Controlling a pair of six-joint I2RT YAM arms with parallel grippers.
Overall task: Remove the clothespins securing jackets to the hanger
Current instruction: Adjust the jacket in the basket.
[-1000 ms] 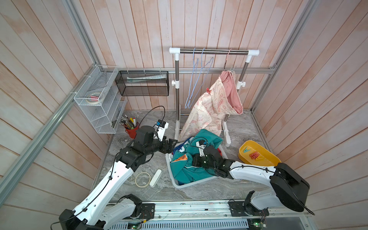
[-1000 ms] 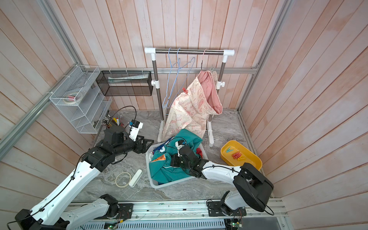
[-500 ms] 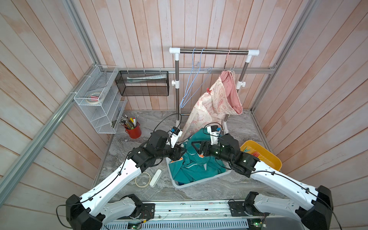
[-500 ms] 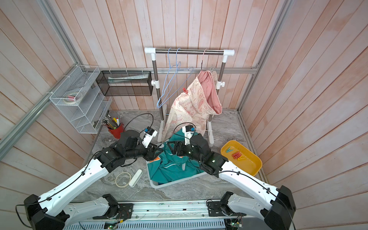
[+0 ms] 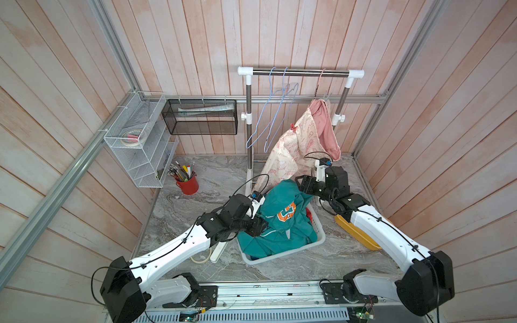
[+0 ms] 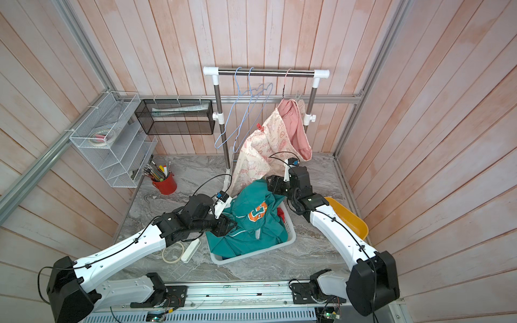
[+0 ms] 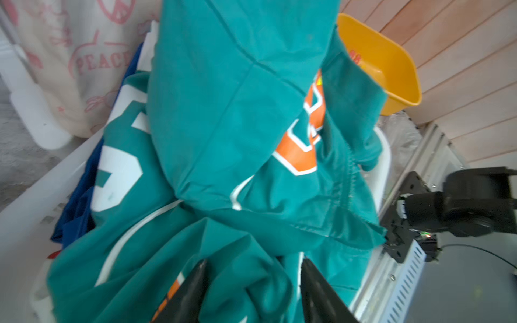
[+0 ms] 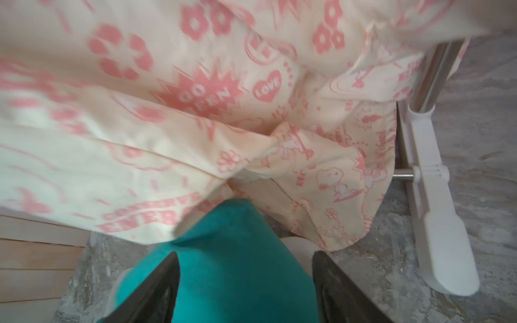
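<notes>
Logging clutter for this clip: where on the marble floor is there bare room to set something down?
Bare marble between red pencil cup, wall and left arm; also the front strip between white basket and base rail. Crowded: basket heaped with teal jacket, tape roll and power strip beside it, yellow bin under right arm.
</notes>
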